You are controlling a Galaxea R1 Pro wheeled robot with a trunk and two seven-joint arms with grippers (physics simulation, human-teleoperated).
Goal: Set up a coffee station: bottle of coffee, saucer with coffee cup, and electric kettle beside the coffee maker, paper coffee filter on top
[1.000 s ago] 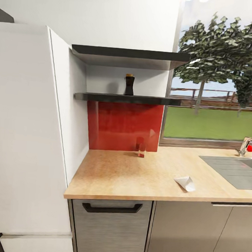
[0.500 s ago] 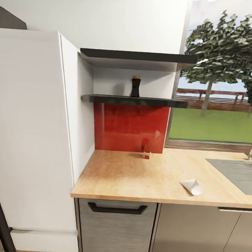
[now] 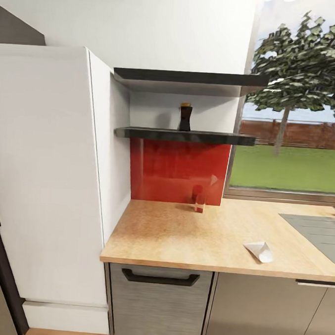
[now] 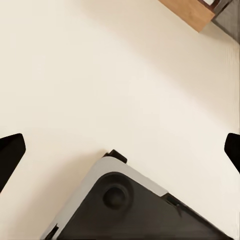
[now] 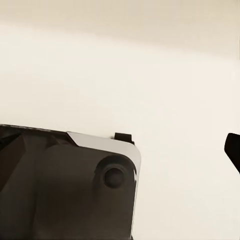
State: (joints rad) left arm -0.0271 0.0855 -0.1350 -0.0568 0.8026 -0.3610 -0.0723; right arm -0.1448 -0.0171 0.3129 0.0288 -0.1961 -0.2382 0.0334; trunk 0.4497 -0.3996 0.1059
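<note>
Matt wood countertop [image 3: 183, 238], glossy red backsplash [image 3: 177, 170].

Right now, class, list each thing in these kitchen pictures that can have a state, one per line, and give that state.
bottle of coffee: upright on the lower shelf, capped
paper coffee filter: lying on the countertop near its front edge
small red-topped glass: upright by the red backsplash
drawer: closed
left gripper: open, holding nothing
right gripper: open
</note>
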